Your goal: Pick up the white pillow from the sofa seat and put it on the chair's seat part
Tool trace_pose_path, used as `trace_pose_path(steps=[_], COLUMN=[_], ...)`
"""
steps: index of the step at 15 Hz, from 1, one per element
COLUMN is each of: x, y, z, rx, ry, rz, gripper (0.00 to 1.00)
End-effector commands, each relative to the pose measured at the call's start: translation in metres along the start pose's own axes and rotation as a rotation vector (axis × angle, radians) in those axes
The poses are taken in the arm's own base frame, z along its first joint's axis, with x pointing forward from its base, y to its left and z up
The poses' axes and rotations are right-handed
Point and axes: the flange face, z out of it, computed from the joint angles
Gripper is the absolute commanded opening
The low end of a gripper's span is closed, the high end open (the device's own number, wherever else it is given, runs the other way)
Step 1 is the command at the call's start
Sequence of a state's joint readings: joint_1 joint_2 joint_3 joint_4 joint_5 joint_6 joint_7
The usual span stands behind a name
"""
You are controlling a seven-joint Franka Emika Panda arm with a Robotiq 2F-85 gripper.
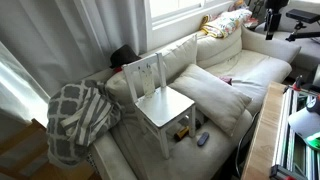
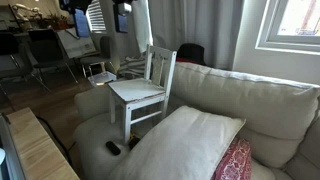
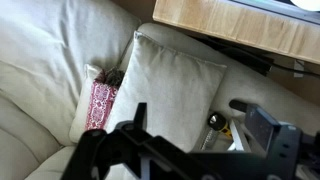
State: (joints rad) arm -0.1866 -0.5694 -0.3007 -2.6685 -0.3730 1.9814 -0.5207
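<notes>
The white pillow (image 1: 215, 95) lies on the seat of the cream sofa (image 1: 250, 60), leaning towards the backrest. It also shows in the other exterior view (image 2: 185, 140) and in the wrist view (image 3: 175, 85). The small white chair (image 1: 160, 100) stands on the sofa seat (image 2: 270, 100) right beside the pillow, and its seat (image 2: 137, 90) is bare. My gripper (image 3: 195, 130) hangs well above the pillow's near edge. Its fingers are spread wide and hold nothing.
A small red patterned cushion (image 3: 103, 103) (image 2: 235, 160) is tucked against the pillow. A grey-and-white lattice blanket (image 1: 80, 115) is draped over the sofa arm. Small items (image 1: 190, 133) (image 3: 215, 122) lie under the chair. A wooden table edge (image 3: 240, 25) (image 1: 262, 140) runs along the sofa front.
</notes>
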Motion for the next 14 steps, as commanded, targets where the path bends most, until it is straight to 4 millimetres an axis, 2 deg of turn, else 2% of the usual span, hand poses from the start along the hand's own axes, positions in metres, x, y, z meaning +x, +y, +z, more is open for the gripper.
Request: trace_pose_path(steps=[1,7,8,10,14], x=[0.000,0.000,0.004,0.025,0.072], y=[0.000,0.000,-0.004,-0.002,0.005], z=[-0.001,-0.001,0.004,0.023,0.062], rx=[0.001,0.001,0.005,0.076,0.222], ry=[-0.001,-0.001,-0.028,-0.019,0.136], rz=[0.000,0.000,-0.035,-0.070,-0.035], gripper=[1.00,1.00,1.00,1.00,1.00])
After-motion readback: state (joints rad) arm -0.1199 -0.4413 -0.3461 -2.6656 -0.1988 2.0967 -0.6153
